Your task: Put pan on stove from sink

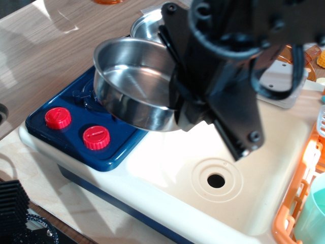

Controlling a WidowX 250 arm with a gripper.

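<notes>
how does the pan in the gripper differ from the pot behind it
The pan is held in the air by the gripper, tilted, over the stove; its whole bowl shows. The pot sits farther back, and only a sliver of its rim shows behind the arm. Both are shiny steel.

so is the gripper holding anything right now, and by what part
Yes, the gripper holds the pan by its right-hand rim, lifted over the stove.
</notes>
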